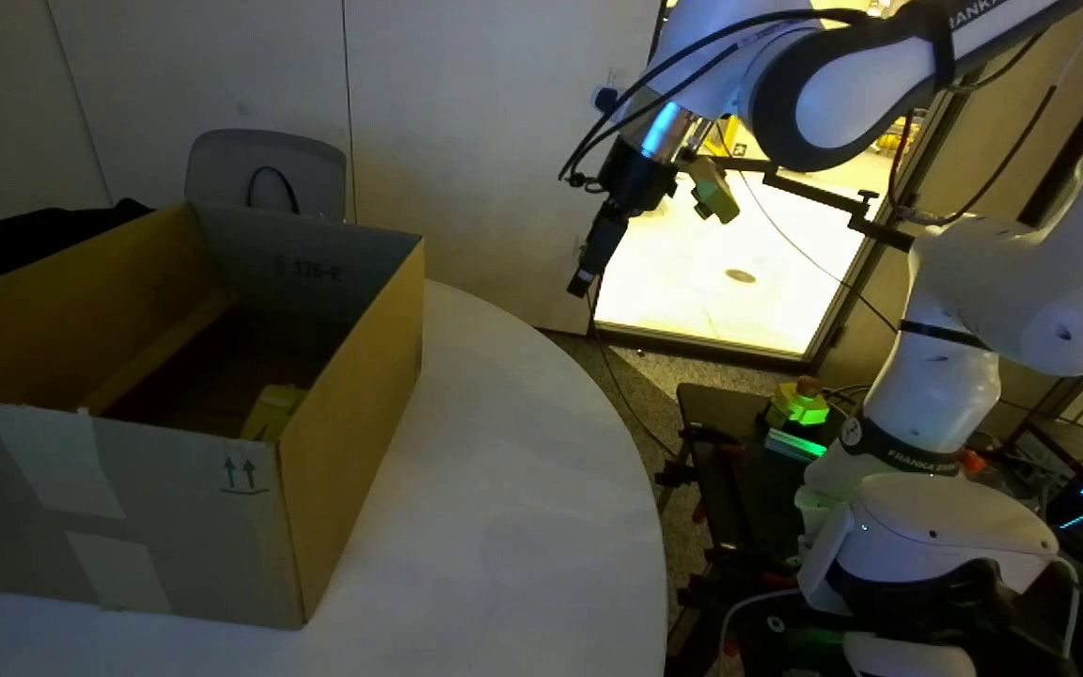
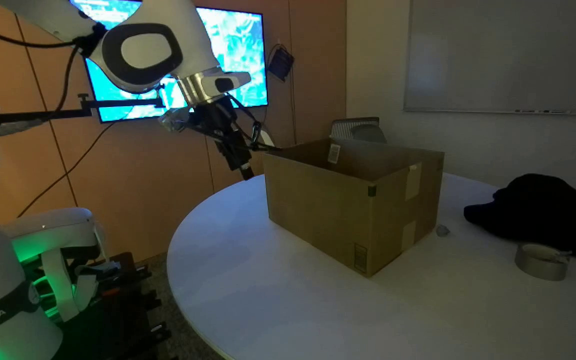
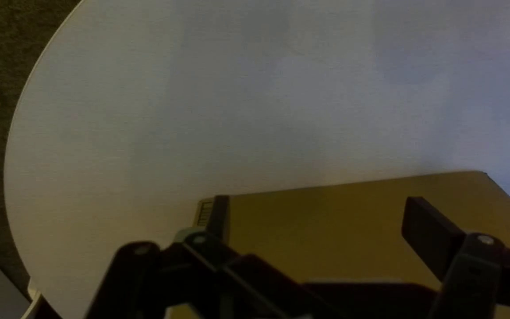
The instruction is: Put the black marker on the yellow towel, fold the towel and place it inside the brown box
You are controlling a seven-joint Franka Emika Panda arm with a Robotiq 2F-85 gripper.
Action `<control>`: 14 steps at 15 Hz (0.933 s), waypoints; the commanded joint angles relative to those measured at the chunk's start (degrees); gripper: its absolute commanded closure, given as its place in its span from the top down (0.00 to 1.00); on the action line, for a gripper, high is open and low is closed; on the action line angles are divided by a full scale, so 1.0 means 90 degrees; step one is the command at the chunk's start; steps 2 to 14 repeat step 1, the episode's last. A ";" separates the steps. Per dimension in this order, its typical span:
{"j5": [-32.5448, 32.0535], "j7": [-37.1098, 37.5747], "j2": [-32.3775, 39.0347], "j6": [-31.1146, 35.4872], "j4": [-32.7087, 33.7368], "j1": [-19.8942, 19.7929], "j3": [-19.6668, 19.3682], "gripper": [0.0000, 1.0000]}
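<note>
Lying apart from fingers (image 3: 434, 239): towel (image 1: 272, 411)

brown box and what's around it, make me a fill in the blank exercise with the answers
The yellow towel lies ____ the brown box.
Two printed arrows on the brown box point ____.
The claw is ____, its fingers apart.
A tape roll rests on the white ____.

Missing words: inside; up; open; table.

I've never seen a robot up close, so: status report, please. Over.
Gripper open, empty. Yellow towel apparently inside brown box, partly hidden. Black marker not visible. Possible obstacle: box wall.
</note>
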 commanded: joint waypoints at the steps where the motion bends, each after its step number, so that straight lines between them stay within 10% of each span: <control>1: 0.0034 -0.0029 -0.0043 -0.0021 0.0000 -0.0034 0.0036 1.00; 14: 0.0034 -0.0029 -0.0043 -0.0021 0.0000 -0.0034 0.0036 1.00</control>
